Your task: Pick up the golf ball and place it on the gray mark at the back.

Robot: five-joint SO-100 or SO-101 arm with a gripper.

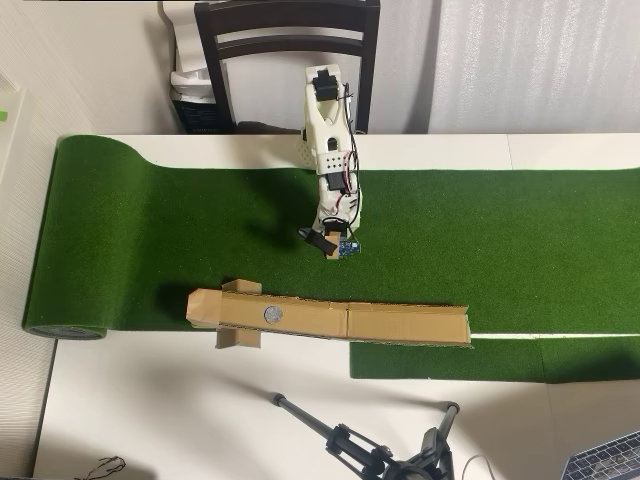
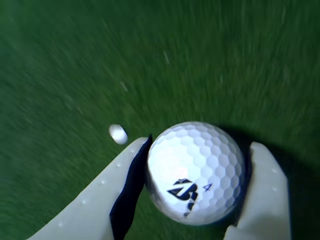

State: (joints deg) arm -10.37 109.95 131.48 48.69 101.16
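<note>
Overhead view, left to right: green turf mat (image 1: 140,230) rolled at the left end, running across the white table (image 1: 150,410). Cardboard ramp (image 1: 330,318) lying along the near edge of the turf, long axis left-right, with the gray mark (image 1: 273,313) toward its left end. White arm (image 1: 330,150) reaching down from the top edge of the table, gripper (image 1: 335,243) low over the turf just above the ramp's middle. Dark chair (image 1: 290,50) behind, tripod (image 1: 380,450) at bottom.

Wrist view, left to right: small white speck (image 2: 118,133) on the turf, unclear what. Then left finger (image 2: 100,200) with dark pad, golf ball (image 2: 196,172) between, right finger (image 2: 265,195) on the far side. Both fingers touching or nearly touching the ball; closed around it, looks gripped. Turf blurred, so probably in motion; lifted or not, cannot tell.

Key relation: gray mark down and to the left of the gripper in overhead view, near but apart, across the ramp's side wall. Next move probably a short carry that way, clearing the cardboard edge before lowering. Risk: ball rolling off the mark along the ramp.
</note>
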